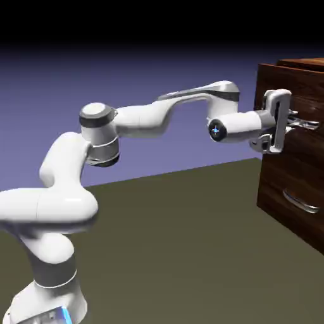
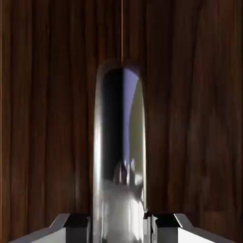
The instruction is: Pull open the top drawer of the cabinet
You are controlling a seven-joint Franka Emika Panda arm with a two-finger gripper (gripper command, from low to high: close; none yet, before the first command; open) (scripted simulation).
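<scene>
the arm (image 1: 126,120) is reaching right to the cabinet (image 1: 297,158), its pincer (image 1: 292,121) clenching the top drawer's (image 1: 304,95) handle (image 2: 118,156), which is looking stiff, glossy and likely slippery, so gripping mid-bar seems the surest hold.

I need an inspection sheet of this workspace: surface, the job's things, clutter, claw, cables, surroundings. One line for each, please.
Surface: flat olive-brown table, bare where it shows.
Job's things: dark wood-grain cabinet at the exterior view's right; top drawer with a silver bar handle; a like lower drawer beneath it. Whether the top drawer is pulled out at all cannot be told.
Clutter: nothing seen.
Claw: the claw is level at the top drawer's front, shut on the handle; both finger tips press the bar in the hand view.
Cables: nothing seen.
Surroundings: plain blue-violet backdrop, dark toward the top.
</scene>
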